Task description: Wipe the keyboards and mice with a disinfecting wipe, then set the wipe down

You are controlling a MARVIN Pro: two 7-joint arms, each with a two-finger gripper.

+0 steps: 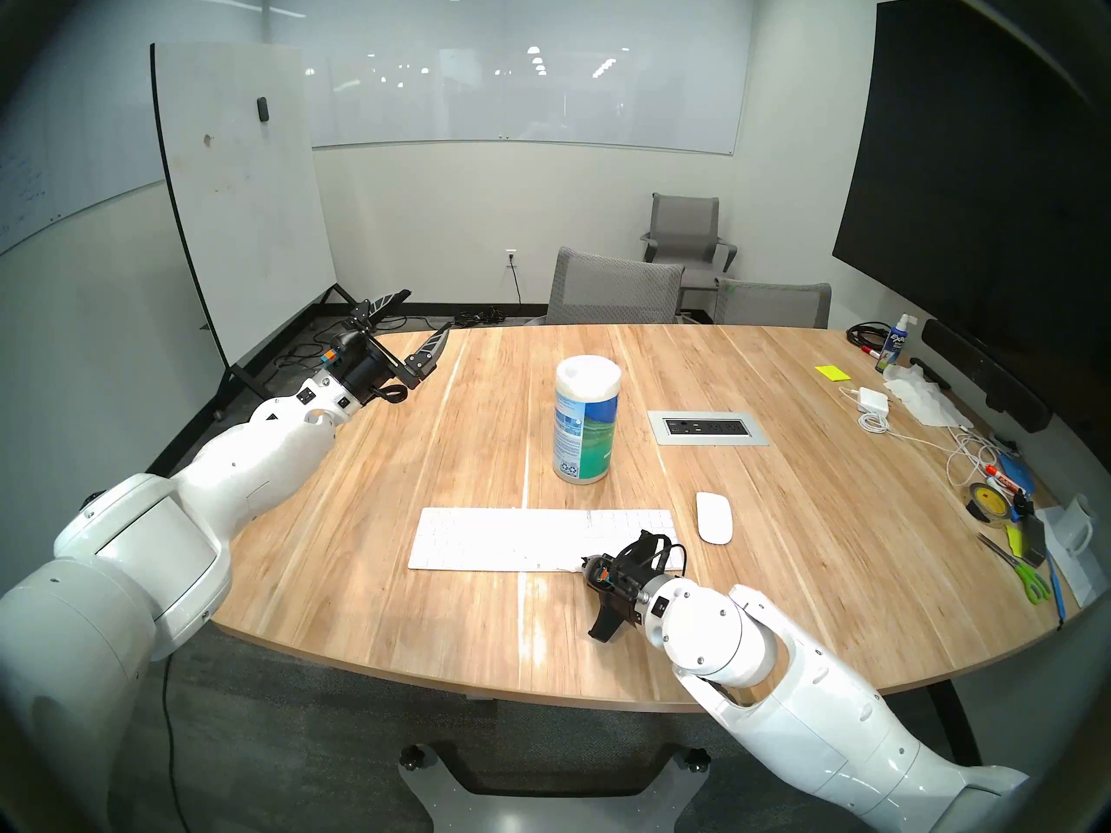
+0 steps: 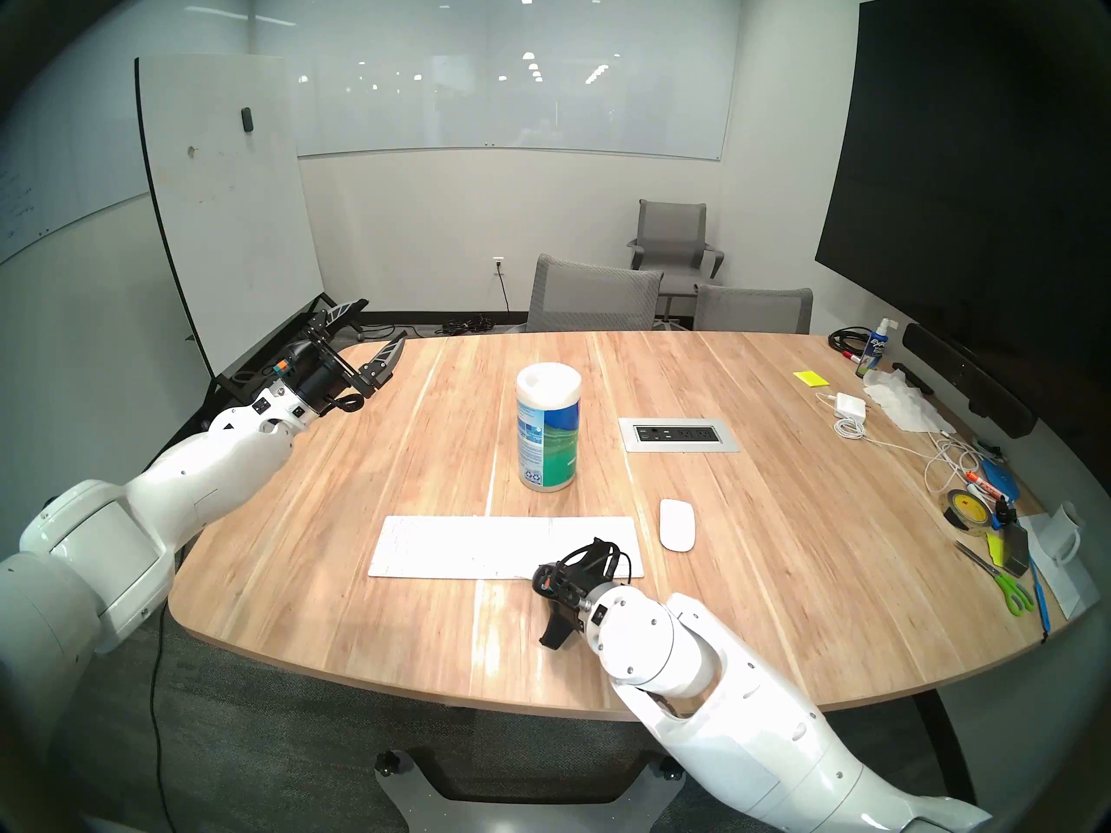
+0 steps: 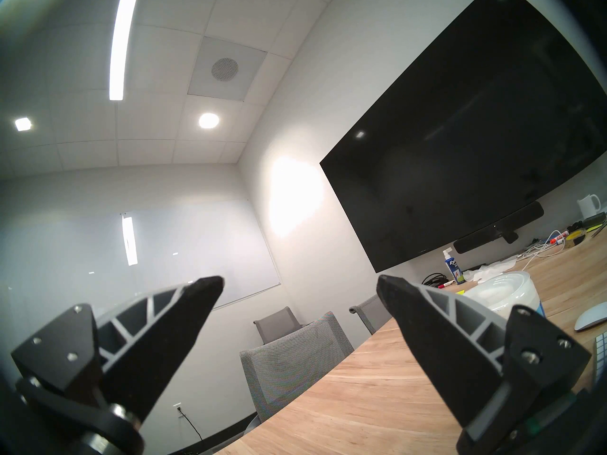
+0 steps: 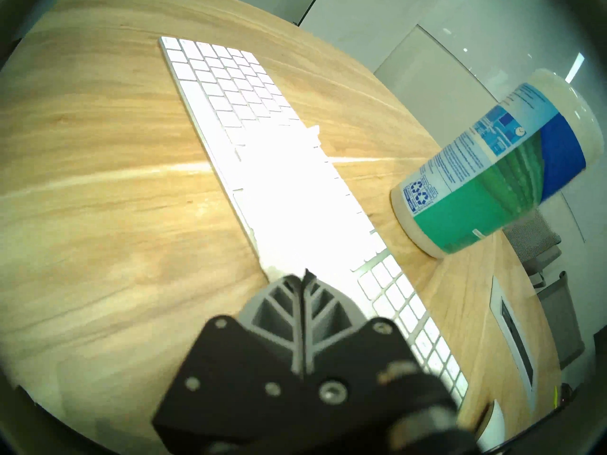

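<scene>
Evidently wiping the keyboard (image 4: 210,73), with the right gripper (image 4: 303,275) pressed together at its near edge, seemingly pinching the wipe (image 4: 289,195) spread over its middle. Hard to tell wipe from glare there. Next, probably calls for dragging rightward along the keyboard, then reaching the mouse (image 1: 713,516) just right of it. Plenty of bare table (image 1: 421,663) in front of the keyboard; canister (image 1: 586,423) behind it, apart. Left gripper (image 3: 300,280) spread wide, well left of the keyboard, holding nothing.

I see glossy white arm (image 1: 252,471) shells with small screws, black wrists with looped cables and an orange-teal tag, and black fingers (image 3: 423,339) with grey ribbed backs
</scene>
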